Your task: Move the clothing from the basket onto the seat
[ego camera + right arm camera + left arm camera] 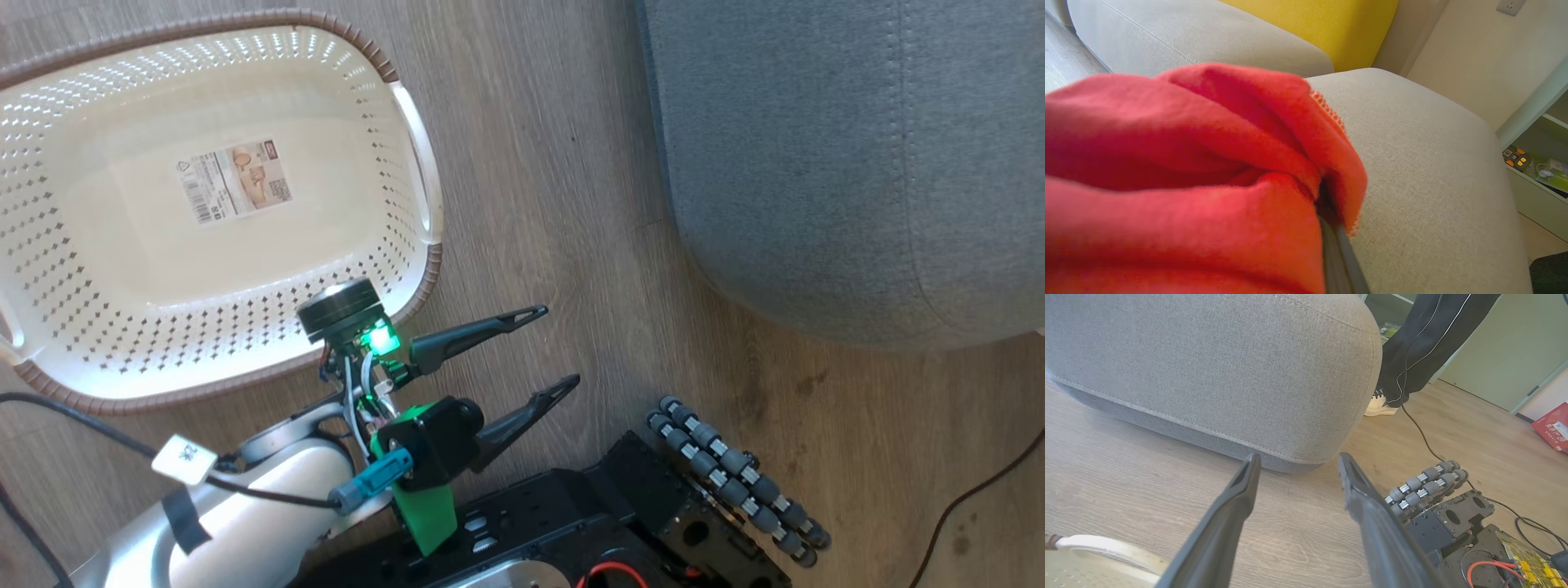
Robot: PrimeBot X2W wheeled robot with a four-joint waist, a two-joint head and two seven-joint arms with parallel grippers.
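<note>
Start with the wood-grain plank floor [571, 163], which runs across the head view. The large grey fabric-upholstered seat [857, 147], with its rounded edge and line of pale stitching, rests on the floor at the upper right of that view. The rectangular cream plastic basket [430, 273], with perforated sides and a brown braided-look rim, stands on the floor to the robot's left of the seat and well apart from it.

You find the bright red soft fabric clothing [1188, 183] in the right wrist view, bunched in front of the seat's top surface. You cannot tell whether it touches the cushion. The right gripper [1337, 249] has its fingers pressed together, pinching a fold of the clothing.

The left gripper [559, 345] hangs over the floor between basket and seat, with its fingers spread wide and bare floor between them. A small label sticker [235, 181] lies on the basket's bottom.
</note>
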